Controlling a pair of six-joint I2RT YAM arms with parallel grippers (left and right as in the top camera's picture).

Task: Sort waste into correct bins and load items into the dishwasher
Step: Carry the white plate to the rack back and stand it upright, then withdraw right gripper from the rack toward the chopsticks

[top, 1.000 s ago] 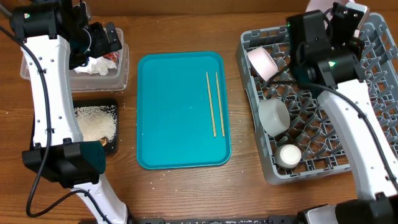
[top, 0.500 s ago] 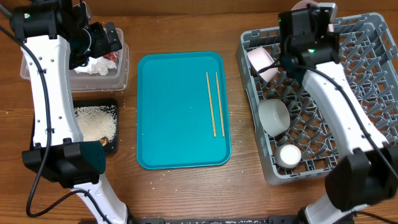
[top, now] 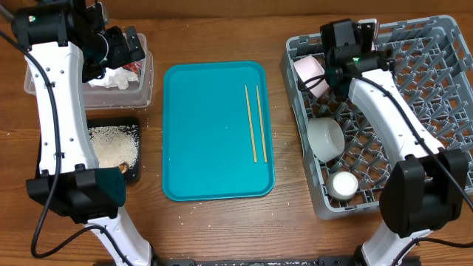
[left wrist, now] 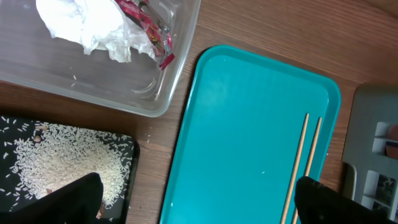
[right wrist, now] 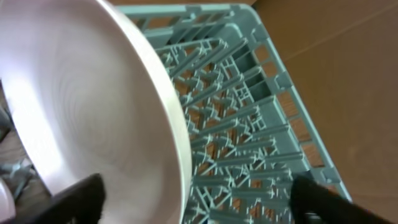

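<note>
Right arm has swung over the last second from the back-right of the rack [top: 436,111] to its back-left corner, and the plate [right wrist: 81,106] has come with it; the plate now stands near upright over the rack lattice, close to the pink bowl [top: 310,74]; so this looks like the release, with the plate already set in the rack. In the wrist view the right fingers [right wrist: 317,199] sit spread wide, one on each side of the plate rim; they no longer clamp it, just straddle it. Nothing else has moved; the left fingers [left wrist: 323,199] are wide apart with nothing in them, hanging above the clear tub [top: 140,89] and black tray [left wrist: 130,155]. Waste looks sorted: tissue [left wrist: 93,25] and wrapper [left wrist: 149,31] in the tub, rice [top: 111,144] in the black tray. Already in the rack: the plate, the pink bowl, a pale bowl [top: 325,137] and the cup [top: 344,185]. Still to load after the plate: chopsticks [top: 256,122], lying side by side on the right half of the teal tray [top: 207,133]; thin and flat, probably the fiddliest pick left.
</note>
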